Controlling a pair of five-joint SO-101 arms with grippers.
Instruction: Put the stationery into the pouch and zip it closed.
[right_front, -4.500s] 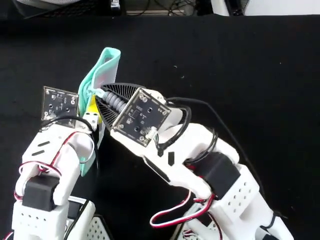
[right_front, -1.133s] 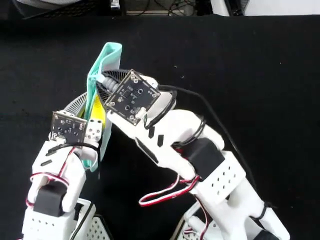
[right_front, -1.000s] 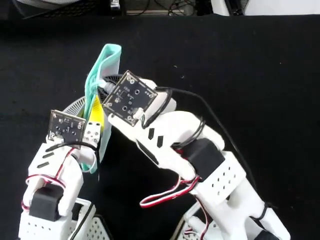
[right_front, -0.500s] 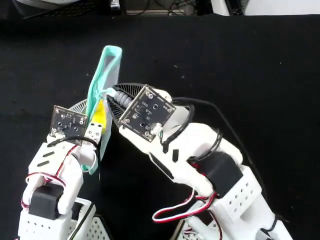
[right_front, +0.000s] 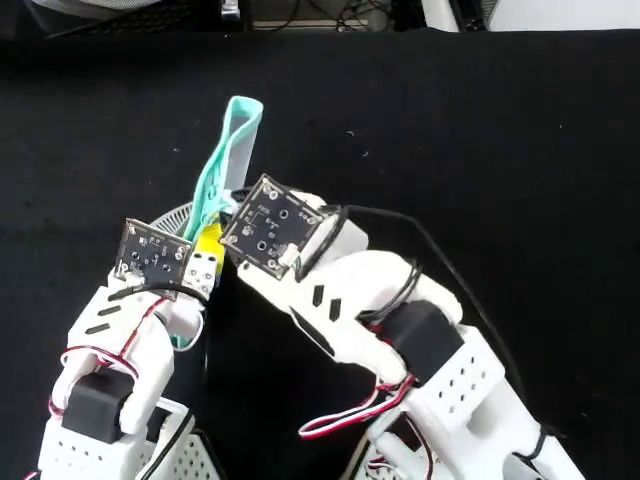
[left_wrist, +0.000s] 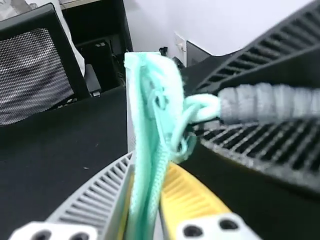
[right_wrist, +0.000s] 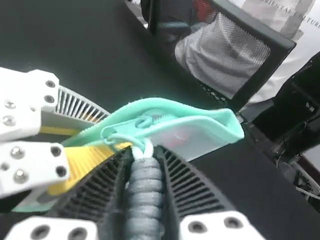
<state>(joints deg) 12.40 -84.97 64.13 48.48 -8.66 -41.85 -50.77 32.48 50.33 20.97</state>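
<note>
- Your left gripper (left_wrist: 150, 200): clamped on the near end of the pouch (right_front: 232, 140), grey and yellow jaws either side of the zip seam.
- Your right gripper (right_wrist: 142, 152): pinched shut on the zip pull (right_wrist: 131, 139). Over the last half-second it has drawn in closer to the left gripper.
- The pouch: teal, held edge-up between the arms above the table (right_front: 480, 150). Its far tip has swung right in that time.
- Reading: the zip stroke is probably under way. You cannot make out the contents, and closure is unconfirmed.

Office — mesh desk chair (left_wrist: 35, 75), white wall (left_wrist: 225, 20), black table (right_front: 500, 150)
</note>
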